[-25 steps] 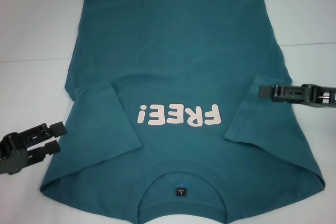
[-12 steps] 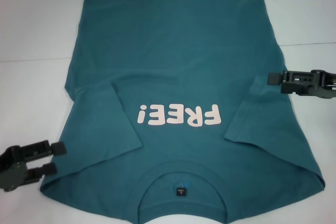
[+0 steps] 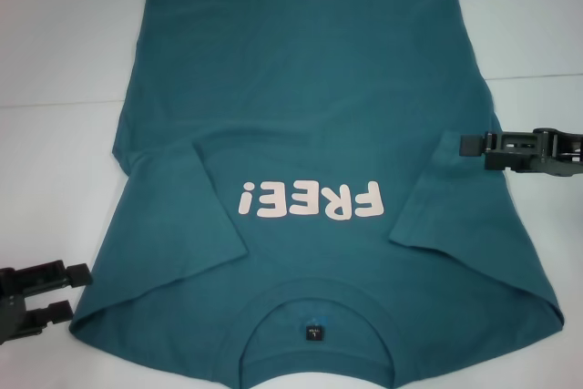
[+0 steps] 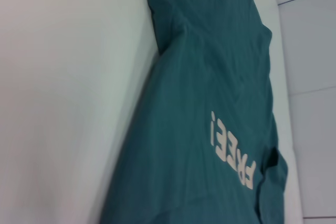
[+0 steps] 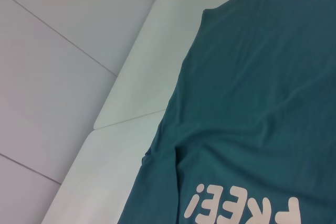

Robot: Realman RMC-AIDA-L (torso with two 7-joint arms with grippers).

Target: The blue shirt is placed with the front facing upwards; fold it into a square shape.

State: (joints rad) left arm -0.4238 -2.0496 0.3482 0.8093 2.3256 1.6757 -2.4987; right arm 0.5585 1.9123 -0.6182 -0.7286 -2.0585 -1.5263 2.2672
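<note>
Left end effector (image 3: 80, 291) is seen open, empty, at 8 o'clock off blue shirt (image 3: 310, 116); right end effector (image 3: 465, 145) at 3 o'clock, opening can't be told; sleeves folded in on table (image 3: 55, 61).

The blue shirt (image 4: 210, 77) fills the middle and right of the frame, running as a long slanted band from the top edge down to the bottom. Its cloth is dark teal-blue with soft creases along its length. Pale "FREE!" lettering (image 4: 231, 149) sits in the lower right part, turned on its side and reading up the frame. A folded sleeve edge shows near the top, where the cloth steps inward at upper centre. At the lower right the fabric bunches into a small dark fold. The white table (image 4: 63, 98) takes the whole left side. Pale floor tiles (image 4: 310, 56) show along the right edge.
</note>
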